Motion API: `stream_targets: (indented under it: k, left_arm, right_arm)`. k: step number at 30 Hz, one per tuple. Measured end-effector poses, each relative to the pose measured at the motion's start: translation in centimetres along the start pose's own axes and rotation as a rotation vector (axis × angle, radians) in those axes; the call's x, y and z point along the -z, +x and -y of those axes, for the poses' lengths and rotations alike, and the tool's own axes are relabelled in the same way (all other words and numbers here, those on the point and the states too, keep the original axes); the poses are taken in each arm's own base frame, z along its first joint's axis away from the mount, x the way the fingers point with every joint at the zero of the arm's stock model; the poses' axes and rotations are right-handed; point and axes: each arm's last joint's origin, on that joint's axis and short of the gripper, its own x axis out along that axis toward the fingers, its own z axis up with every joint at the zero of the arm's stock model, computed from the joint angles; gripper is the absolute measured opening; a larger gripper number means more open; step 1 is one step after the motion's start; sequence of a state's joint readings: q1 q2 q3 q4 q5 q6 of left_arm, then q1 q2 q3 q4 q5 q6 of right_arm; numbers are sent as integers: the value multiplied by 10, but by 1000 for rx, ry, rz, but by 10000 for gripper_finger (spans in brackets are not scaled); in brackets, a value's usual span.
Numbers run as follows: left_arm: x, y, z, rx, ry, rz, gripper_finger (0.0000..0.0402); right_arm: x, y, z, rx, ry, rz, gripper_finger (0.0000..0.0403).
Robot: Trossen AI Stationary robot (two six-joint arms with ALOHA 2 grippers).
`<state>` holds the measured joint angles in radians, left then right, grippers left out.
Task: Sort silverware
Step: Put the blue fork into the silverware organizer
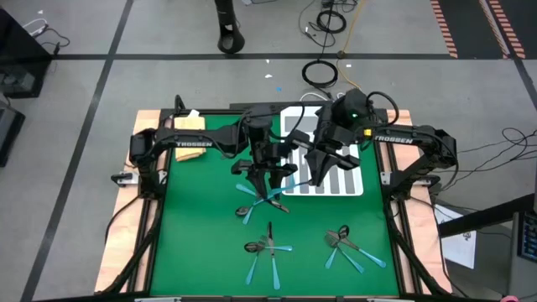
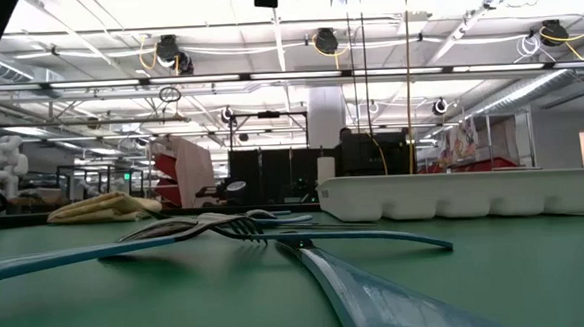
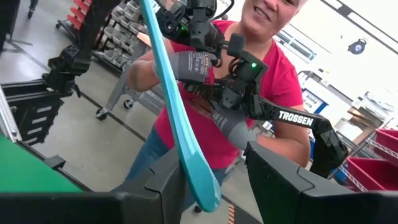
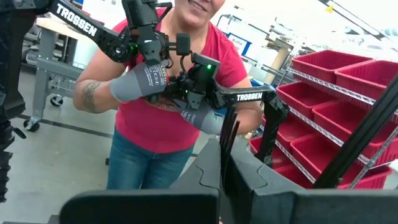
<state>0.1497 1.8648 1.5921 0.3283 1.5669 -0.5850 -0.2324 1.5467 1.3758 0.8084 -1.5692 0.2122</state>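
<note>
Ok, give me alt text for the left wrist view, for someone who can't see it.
A light-blue utensil handle stands upright between the left gripper's dark fingers, its head out of frame. Behind it a person in a red shirt and grey gloves works a pair of Trossen arms.

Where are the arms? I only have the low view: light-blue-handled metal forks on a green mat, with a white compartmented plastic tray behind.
Observer: Both are over the green mat. The left gripper hangs above the pile of light-blue-handled silverware beside the white compartmented tray.
Operator: And the right one?
Observer: The right gripper is shut and empty, at the tray's edge nearest that pile.
Operator: Is there cutlery elsewhere?
Observer: Yes, a second pile and a third pile lie nearer the mat's front edge.
</note>
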Motion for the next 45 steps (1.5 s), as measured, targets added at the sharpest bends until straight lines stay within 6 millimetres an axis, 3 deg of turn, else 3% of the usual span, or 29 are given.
stream_targets:
  k: [7,17,30,35,45]
  left_arm:
    - [0,13,1,29,30,-17,156]
    - [3,8,-3,-5,2,3,42]
    - [8,6,-15,-11,-7,7,29]
    - [7,-4,-14,-19,-5,11,26]
    - [5,-12,-12,-28,8,16,25]
  right_arm:
    - [4,2,1,-5,6,2,0]
    - [3,8,0,-9,18,13,0]
    - [6,7,1,15,96,13,5]
    - [5,0,4,98,207,22,45]
    - [6,-11,5,136,219,15,187]
